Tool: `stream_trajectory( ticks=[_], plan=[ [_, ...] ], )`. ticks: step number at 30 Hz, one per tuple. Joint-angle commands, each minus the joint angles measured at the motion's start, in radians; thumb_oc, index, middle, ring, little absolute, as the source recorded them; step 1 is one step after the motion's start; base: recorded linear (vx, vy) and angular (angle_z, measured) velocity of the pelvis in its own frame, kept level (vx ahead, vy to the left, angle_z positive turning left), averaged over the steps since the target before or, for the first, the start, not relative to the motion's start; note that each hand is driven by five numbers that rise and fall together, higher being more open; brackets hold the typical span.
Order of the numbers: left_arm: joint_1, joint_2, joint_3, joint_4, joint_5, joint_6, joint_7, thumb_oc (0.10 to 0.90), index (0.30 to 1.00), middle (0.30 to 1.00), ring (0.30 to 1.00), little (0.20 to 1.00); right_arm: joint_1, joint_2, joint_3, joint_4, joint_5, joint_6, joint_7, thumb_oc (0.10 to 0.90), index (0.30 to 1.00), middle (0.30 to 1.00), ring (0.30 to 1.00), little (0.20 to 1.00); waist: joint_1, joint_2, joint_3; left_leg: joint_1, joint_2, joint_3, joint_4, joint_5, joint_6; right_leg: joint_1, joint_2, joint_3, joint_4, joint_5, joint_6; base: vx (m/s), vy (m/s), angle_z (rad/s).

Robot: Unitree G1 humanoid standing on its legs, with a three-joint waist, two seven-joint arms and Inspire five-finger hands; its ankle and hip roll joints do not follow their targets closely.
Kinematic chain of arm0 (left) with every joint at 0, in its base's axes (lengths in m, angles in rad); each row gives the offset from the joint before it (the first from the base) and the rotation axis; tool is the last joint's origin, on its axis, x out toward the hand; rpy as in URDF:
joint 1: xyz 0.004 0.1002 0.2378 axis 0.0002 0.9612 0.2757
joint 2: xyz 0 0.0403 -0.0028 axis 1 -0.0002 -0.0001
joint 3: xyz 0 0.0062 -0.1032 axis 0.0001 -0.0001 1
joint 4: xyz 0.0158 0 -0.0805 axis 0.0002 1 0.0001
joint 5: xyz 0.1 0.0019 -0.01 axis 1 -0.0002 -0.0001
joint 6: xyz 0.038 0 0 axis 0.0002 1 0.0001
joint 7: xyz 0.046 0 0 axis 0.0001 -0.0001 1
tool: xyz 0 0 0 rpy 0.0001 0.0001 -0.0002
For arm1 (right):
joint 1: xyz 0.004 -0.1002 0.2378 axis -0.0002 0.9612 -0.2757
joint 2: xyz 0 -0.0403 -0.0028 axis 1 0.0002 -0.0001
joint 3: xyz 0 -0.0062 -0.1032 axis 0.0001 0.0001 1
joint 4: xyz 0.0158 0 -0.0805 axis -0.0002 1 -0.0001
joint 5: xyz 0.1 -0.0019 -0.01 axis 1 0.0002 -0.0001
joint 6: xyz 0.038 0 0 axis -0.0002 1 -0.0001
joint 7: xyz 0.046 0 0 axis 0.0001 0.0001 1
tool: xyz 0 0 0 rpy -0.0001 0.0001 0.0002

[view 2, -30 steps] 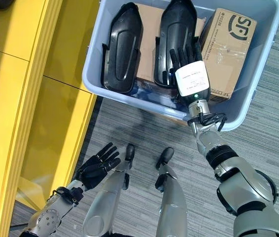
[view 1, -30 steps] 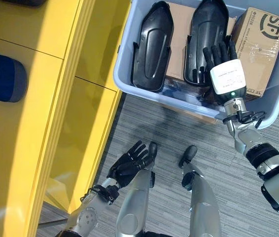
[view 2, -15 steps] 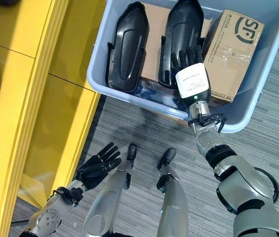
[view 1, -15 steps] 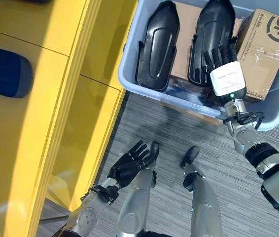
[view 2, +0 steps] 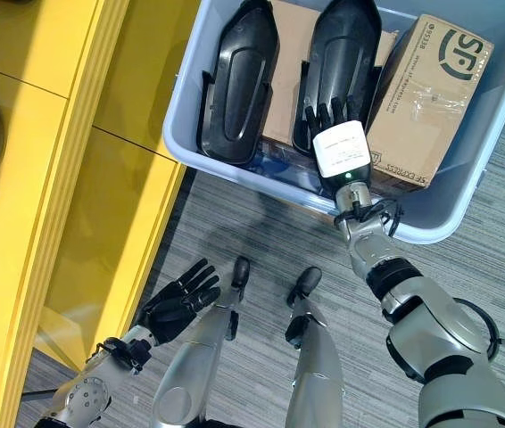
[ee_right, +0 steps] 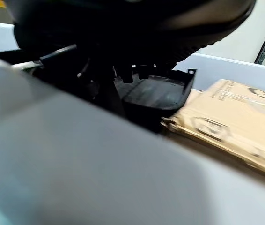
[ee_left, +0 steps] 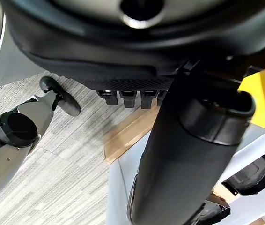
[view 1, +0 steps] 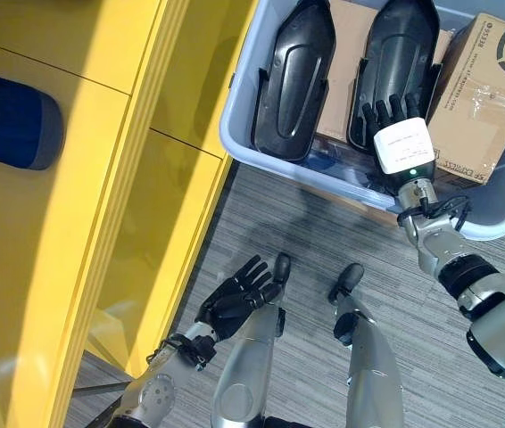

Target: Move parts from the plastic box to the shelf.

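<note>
Reaching over the near wall of the plastic box (view 1: 261, 156), the right hand (view 1: 393, 134) lies on the near end of the right-hand black part (view 1: 397, 62), its fingers (view 1: 386, 111) straight and slightly spread along the part's surface, not curled round it. Both black parts stay in the box: the left-hand black part (view 1: 293, 76) leans just beside the other, on a flat cardboard sheet (view 1: 349, 53). A cardboard carton (view 1: 484, 94) sits at the right of the box, touching the right-hand part's edge. Down at the near left, the left hand (view 1: 235, 294) hangs over the grey carpet (view 1: 306, 223) with fingers spread, holding nothing. Yellow shelf (view 1: 74, 205) runs along the left.
</note>
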Motion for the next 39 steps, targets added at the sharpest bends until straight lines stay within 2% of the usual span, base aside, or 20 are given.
stream_trajectory(
  ticks=[1,8,10,12,13,17,20,21,22,24,27,33,36,37,39],
  plan=[
    [0.021,0.008,-0.042,-0.127,0.012,-0.008,-0.028,0.900,1.000,1.000,1.000,1.000,-0.121,-0.029,0.054,-0.074,-0.079,0.013,-0.004,0.900,1.000,1.000,1.000,1.000,0.009,0.062,-0.014,0.003,0.032,0.012,-0.104,0.055,0.004,0.032,-0.007,0.061,0.137,-0.164,0.109,0.00,0.000,0.00],
    [0.015,0.010,-0.046,-0.122,0.019,0.004,-0.033,0.900,1.000,1.000,1.000,1.000,-0.130,-0.004,0.109,-0.074,-0.209,0.063,0.075,0.900,1.000,1.000,1.000,1.000,0.018,0.061,-0.014,0.002,0.030,0.009,-0.099,0.053,0.007,0.034,-0.011,0.055,0.142,-0.165,0.111,0.00,-0.005,0.00],
    [0.013,0.012,-0.048,-0.121,0.023,0.008,-0.033,0.900,1.000,1.000,1.000,1.000,-0.134,0.007,0.128,-0.066,-0.140,0.107,0.083,0.900,1.000,1.000,1.000,1.000,0.022,0.060,-0.014,-0.003,0.031,0.008,-0.095,0.053,0.007,0.031,-0.012,0.054,0.145,-0.165,0.111,0.01,-0.016,0.00],
    [0.010,0.016,-0.046,-0.123,0.023,0.012,-0.035,0.900,1.000,1.000,1.000,1.000,-0.136,0.015,0.124,-0.048,-0.003,0.136,0.074,0.900,1.000,1.000,1.000,1.000,0.024,0.060,-0.014,-0.005,0.031,0.007,-0.098,0.054,0.007,0.031,-0.011,0.053,0.141,-0.164,0.111,0.00,0.000,0.00],
    [0.011,0.016,-0.042,-0.132,0.023,0.017,-0.031,0.900,1.000,1.000,1.000,1.000,-0.121,0.035,0.096,-0.024,0.160,0.155,0.055,0.900,1.000,1.000,1.000,1.000,0.024,0.060,-0.014,-0.008,0.032,0.007,-0.099,0.055,0.008,0.028,-0.010,0.053,0.143,-0.163,0.109,0.00,0.000,0.00],
    [0.007,0.009,-0.042,-0.150,0.023,0.027,-0.009,0.900,1.000,1.000,1.000,1.000,-0.101,0.076,0.028,0.010,0.251,0.138,0.038,0.900,1.000,1.000,1.000,1.000,0.023,0.065,-0.014,-0.012,0.032,0.006,-0.099,0.054,0.008,0.022,-0.008,0.054,0.146,-0.162,0.107,0.00,0.000,0.00],
    [-0.004,0.001,-0.046,-0.161,0.021,0.034,0.009,0.900,1.000,1.000,1.000,1.000,-0.095,0.100,-0.009,0.040,0.244,0.120,0.074,0.900,1.000,1.000,1.000,1.000,0.024,0.071,-0.014,-0.016,0.031,0.005,-0.096,0.053,0.008,0.015,-0.010,0.056,0.153,-0.164,0.106,0.03,0.000,0.00],
    [-0.001,-0.007,-0.059,-0.165,0.022,0.040,0.025,0.900,1.000,1.000,1.000,1.000,-0.062,0.133,-0.040,0.070,0.400,0.138,0.101,0.547,0.506,0.506,0.506,0.506,0.018,0.072,-0.014,0.010,0.021,0.004,-0.094,0.031,0.003,0.033,-0.020,0.066,0.171,-0.194,0.114,0.08,0.000,0.03],
    [-0.006,-0.010,-0.063,-0.166,0.024,0.042,0.031,0.900,1.000,1.000,1.000,1.000,-0.053,0.152,-0.067,0.094,0.490,0.141,0.109,0.400,0.300,0.300,0.300,0.300,0.017,0.074,-0.014,0.008,0.021,0.005,-0.094,0.032,0.002,0.030,-0.021,0.066,0.173,-0.194,0.112,0.08,0.002,0.04],
    [-0.013,-0.014,-0.066,-0.170,0.021,0.045,0.044,0.900,1.000,1.000,1.000,1.000,-0.036,0.178,-0.119,0.141,0.595,0.146,0.093,0.400,0.300,0.300,0.300,0.300,0.017,0.080,-0.014,0.007,0.021,0.006,-0.096,0.032,0.001,0.026,-0.023,0.066,0.176,-0.194,0.109,0.00,0.005,0.02],
    [-0.032,-0.021,-0.076,-0.158,0.013,0.036,0.056,0.900,1.000,1.000,1.000,1.000,-0.032,0.201,-0.179,0.198,0.559,0.150,0.076,0.400,0.300,0.300,0.300,0.300,0.014,0.089,-0.014,0.005,0.020,0.009,-0.099,0.032,-0.001,0.018,-0.026,0.066,0.181,-0.195,0.109,0.00,0.012,0.01],
    [-0.060,-0.040,-0.116,-0.132,0.003,-0.019,0.069,0.900,1.000,1.000,1.000,1.000,-0.020,0.200,-0.183,0.206,0.432,0.178,0.048,0.400,0.300,0.300,0.300,0.300,-0.004,0.099,-0.014,-0.005,0.021,0.022,-0.102,0.036,-0.004,0.001,-0.024,0.073,0.184,-0.194,0.113,-0.01,0.036,0.03],
    [-0.069,-0.046,-0.126,-0.123,-0.002,-0.036,0.083,0.900,1.000,1.000,1.000,1.000,-0.013,0.196,-0.162,0.196,0.362,0.197,0.046,0.400,0.300,0.300,0.300,0.300,-0.011,0.100,-0.014,-0.007,0.021,0.028,-0.103,0.036,-0.003,-0.001,-0.023,0.076,0.180,-0.193,0.114,0.00,0.000,0.00],
    [-0.071,-0.049,-0.130,-0.110,-0.003,-0.044,0.079,0.900,1.000,1.000,1.000,1.000,-0.017,0.198,-0.144,0.189,0.296,0.208,0.062,0.400,0.300,0.300,0.300,0.300,-0.013,0.101,-0.014,-0.007,0.021,0.030,-0.103,0.036,-0.004,-0.002,-0.021,0.078,0.178,-0.193,0.115,0.00,0.000,0.00],
    [-0.071,-0.050,-0.131,-0.100,-0.002,-0.053,0.072,0.900,1.000,1.000,1.000,1.000,-0.018,0.196,-0.130,0.186,0.268,0.212,0.073,0.400,0.300,0.300,0.300,0.300,-0.014,0.102,-0.014,-0.007,0.020,0.030,-0.104,0.037,-0.004,-0.002,-0.020,0.079,0.177,-0.192,0.115,0.00,0.000,0.00]
  ],
)
